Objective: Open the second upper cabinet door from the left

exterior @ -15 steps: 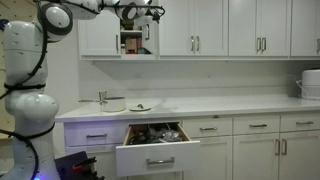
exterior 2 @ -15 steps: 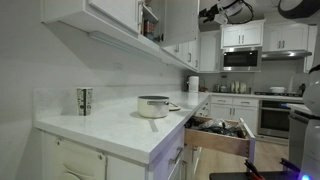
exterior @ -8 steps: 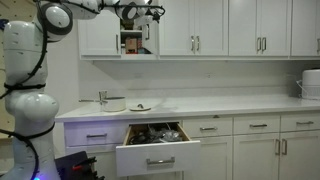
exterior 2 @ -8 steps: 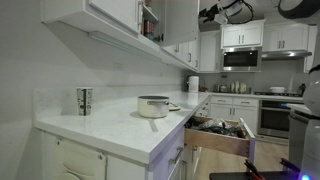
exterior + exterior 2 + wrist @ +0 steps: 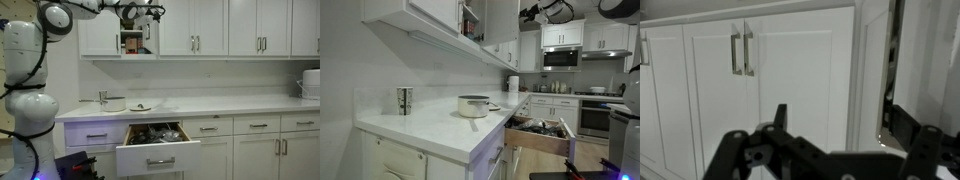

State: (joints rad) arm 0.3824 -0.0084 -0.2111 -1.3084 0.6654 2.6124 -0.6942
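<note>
There it is: the second upper cabinet door (image 5: 872, 60) stands swung open (shelves (image 5: 133, 42) showing behind it), the gripper (image 5: 148, 14) hovers just beside it, fingers spread apart.

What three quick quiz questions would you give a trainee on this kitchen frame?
1. True or false: the drawer under the counter is closed.
2. The gripper is: A) open, B) shut on a handle, C) holding a pot.
3. Fill in: the second upper cabinet door stands ___.
Key: 1 false; 2 A; 3 open.
</note>
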